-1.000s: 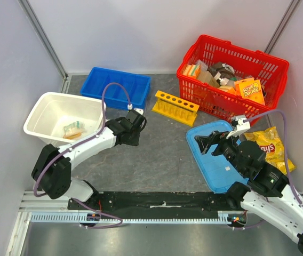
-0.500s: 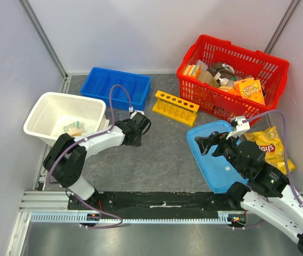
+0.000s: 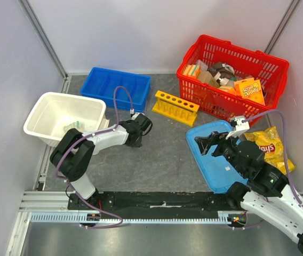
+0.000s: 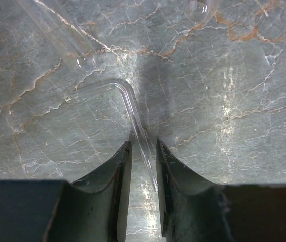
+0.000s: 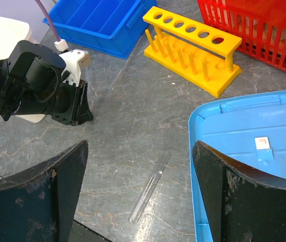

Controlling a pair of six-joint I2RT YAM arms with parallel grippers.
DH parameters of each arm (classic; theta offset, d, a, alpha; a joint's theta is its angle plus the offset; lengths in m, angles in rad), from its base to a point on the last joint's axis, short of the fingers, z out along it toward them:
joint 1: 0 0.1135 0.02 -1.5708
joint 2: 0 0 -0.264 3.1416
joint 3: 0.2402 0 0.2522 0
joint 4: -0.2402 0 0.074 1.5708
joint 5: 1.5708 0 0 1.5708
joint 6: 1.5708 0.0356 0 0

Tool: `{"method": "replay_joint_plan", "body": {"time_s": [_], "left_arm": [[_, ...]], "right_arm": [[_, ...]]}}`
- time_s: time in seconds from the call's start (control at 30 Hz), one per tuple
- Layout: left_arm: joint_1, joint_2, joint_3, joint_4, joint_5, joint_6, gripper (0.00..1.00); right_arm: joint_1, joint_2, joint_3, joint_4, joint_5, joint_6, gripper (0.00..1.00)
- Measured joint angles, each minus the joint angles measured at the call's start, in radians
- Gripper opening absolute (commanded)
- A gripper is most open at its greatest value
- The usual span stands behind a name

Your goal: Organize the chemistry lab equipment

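Currently the left arm point(image 3: 106, 140) sits low on the bench point(image 3: 162, 154). Its jaws are nearly together on either side of a bent tube point(image 4: 131, 108) lying flat near the white tub point(image 3: 45, 106); whether they actually pinch it I cannot tell. The step looks like picking this tube up for the yellow rack point(image 3: 175, 108), which stands well apart beside the red basket point(image 3: 231, 58). A tube this thin calls for a soft, centred squeeze on its straight leg. The lift should then be level and clear of the other tubes point(image 4: 57, 35) close by. The right arm point(image 3: 258, 170) hovers over the blue tray point(image 5: 243, 141), jaws wide open and holding nothing, with a straight tube point(image 5: 150, 194) lying below them. An orange box point(image 3: 250, 90) in the basket reads "Scrub Daddy"; the chip bag point(image 3: 274, 146) seems to carry a Lay's logo.
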Motion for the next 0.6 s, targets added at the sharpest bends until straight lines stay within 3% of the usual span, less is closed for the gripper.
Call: {"method": "replay_joint_plan", "body": {"time_s": [0.6], "left_arm": [[0.006,-0.003,-0.016,0.055,0.042,-0.002,0.13]], "right_arm": [[0.000,0.002,0.000,0.000,0.000,0.001,0.91]]}}
